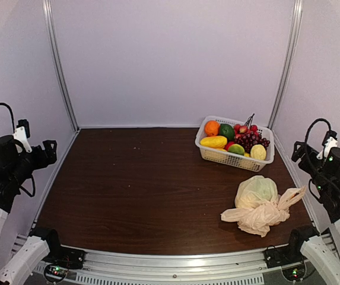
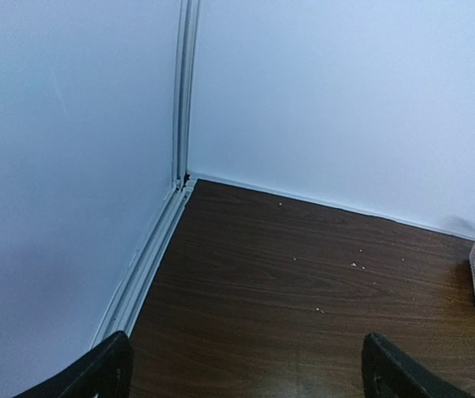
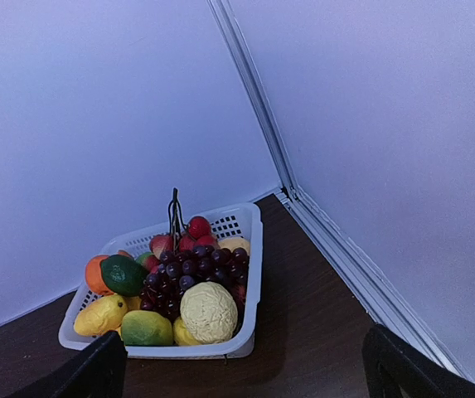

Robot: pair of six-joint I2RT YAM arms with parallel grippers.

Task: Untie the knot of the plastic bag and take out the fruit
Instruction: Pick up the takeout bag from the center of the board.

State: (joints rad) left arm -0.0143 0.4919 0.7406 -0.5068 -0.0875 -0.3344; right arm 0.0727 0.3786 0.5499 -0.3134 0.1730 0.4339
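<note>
Cream plastic bag [image 1: 257,202] lies just near-side of the white basket [image 1: 234,159], knot [image 1: 269,212] facing away from it, closer to the empty, wide-open right gripper [image 1: 300,151] than the equally open left gripper [image 1: 49,150].

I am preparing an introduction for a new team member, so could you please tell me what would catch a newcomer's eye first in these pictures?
The white lattice basket at the far right of the table stands out, heaped with colourful fruit. In front of it, toward the near right edge, lies the knotted cream plastic bag on the dark wood. Off at either side, the left tool and the right tool hang open and empty.
</note>
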